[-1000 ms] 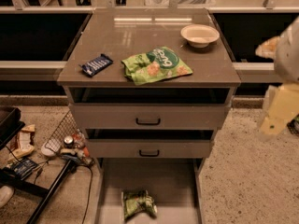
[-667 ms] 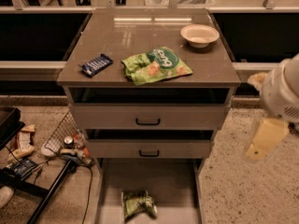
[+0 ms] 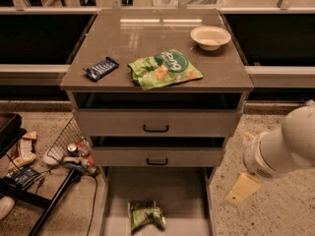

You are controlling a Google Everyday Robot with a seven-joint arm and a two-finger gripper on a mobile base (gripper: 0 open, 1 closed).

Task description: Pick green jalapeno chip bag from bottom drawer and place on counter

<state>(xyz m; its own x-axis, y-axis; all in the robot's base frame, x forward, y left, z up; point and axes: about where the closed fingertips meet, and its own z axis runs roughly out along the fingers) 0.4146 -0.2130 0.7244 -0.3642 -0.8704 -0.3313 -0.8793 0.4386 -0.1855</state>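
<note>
Dark-green foil, item one: jalapeno bag point(image 3: 146, 214), lying flat on the floor of the open drawer point(image 3: 170, 188). It sits near the front end and left of centre, clear of both side walls as far as I can see. Same spot and same lie as a second ago; not yet picked.

Item two: my gripper point(image 3: 242, 188), a pale tan piece hanging under my white arm point(image 3: 283, 149). It is out to the right of the drawer, over the speckled floor point(image 3: 275, 215), well apart from the bag. Open or closed: open. No item seen in it.

Change: a second ago my arm sat high at the right edge, level with the counter point(image 3: 147, 38). It has since swung down and inward, to about the height of the lower drawer front point(image 3: 157, 157). I read this as the approach to the drawer, with the grasp still to come and the task at an early stage.

Bag's lie: long axis runs roughly across the drawer, left to right, slanted a little so the right end sits nearer the camera. Which end is the top I cannot tell; the foil is too wrinkled. A grip across the short axis looks the likely fit.

On the counter, unmoved: lime bag point(image 3: 165, 69), blue wrapper point(image 3: 101, 68), bowl point(image 3: 210, 37).
</note>
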